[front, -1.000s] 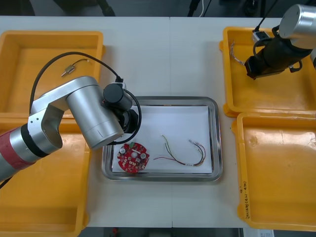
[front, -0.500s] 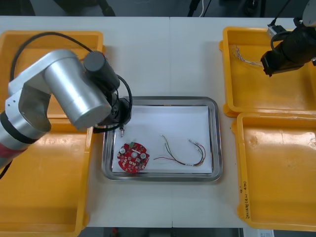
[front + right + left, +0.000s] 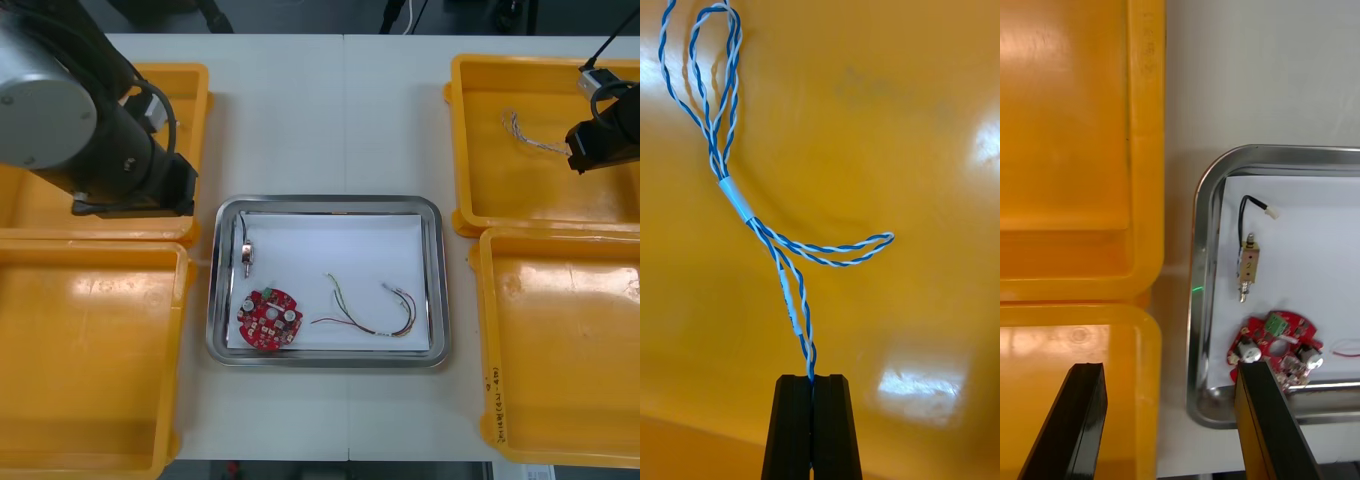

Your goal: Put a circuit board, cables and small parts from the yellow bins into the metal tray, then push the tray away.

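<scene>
Right pincer (image 3: pixel 811 420) is clenched on the twisted blue and white cable (image 3: pixel 752 217) over the far right yellow bin (image 3: pixel 500 200). Left pincer (image 3: pixel 1169 427), released, hovers by the left rim of the metal tray (image 3: pixel 1196 300), which holds a circuit board (image 3: pixel 1274 349) and a small metal part (image 3: pixel 1249 264).

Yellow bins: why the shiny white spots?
Front view: light glints off the near left bin. Right wrist view: bright patches on the far right bin behind the twisted cable in the right tool. Left wrist view: sheen beyond the open left tool.
</scene>
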Available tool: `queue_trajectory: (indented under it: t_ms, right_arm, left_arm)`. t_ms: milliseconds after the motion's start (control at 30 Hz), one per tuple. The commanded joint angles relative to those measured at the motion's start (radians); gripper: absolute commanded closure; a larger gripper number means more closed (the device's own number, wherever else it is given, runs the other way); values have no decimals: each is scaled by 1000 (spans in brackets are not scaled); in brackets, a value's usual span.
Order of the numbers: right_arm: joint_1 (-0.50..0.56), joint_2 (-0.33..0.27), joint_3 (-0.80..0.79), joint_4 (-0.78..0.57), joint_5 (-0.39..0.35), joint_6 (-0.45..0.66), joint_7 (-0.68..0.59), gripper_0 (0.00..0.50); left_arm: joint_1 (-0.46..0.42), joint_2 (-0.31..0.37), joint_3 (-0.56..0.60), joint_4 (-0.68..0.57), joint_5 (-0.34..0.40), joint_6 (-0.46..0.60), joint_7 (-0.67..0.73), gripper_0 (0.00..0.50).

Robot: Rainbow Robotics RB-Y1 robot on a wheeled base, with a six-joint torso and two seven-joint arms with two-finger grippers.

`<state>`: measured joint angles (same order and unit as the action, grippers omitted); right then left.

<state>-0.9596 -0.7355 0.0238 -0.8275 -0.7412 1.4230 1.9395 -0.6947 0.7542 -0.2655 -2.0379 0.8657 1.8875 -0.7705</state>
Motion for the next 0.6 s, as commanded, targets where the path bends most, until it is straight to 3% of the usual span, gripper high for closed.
queue_trajectory:
  t_ms: [33, 167, 467, 500, 533, 567, 600]
  right_arm:
    - [7, -51, 13, -28, -10, 16, 50, 500]
    - [18, -51, 13, -33, -10, 16, 58, 500]
    - [29, -51, 13, -41, -10, 17, 61, 500]
    - [29, -51, 13, -41, -10, 17, 61, 457]
    - [30, -51, 13, -41, -10, 17, 62, 457]
    - [29, -51, 13, -41, -10, 17, 62, 160]
    - [29, -51, 13, -41, -10, 17, 62, 125]
  left_arm:
    - [-43, 85, 88, -13, 65, 32, -125, 0]
    - [-42, 114, 144, 36, 105, 32, -230, 0]
    - [-42, 152, 244, 200, 110, 32, -455, 0]
    - [-42, 155, 250, 214, 107, 32, -477, 0]
    - [-42, 159, 258, 234, 99, 32, -506, 0]
    - [-42, 160, 262, 246, 95, 32, -524, 0]
    - [-42, 163, 267, 260, 87, 32, -546, 0]
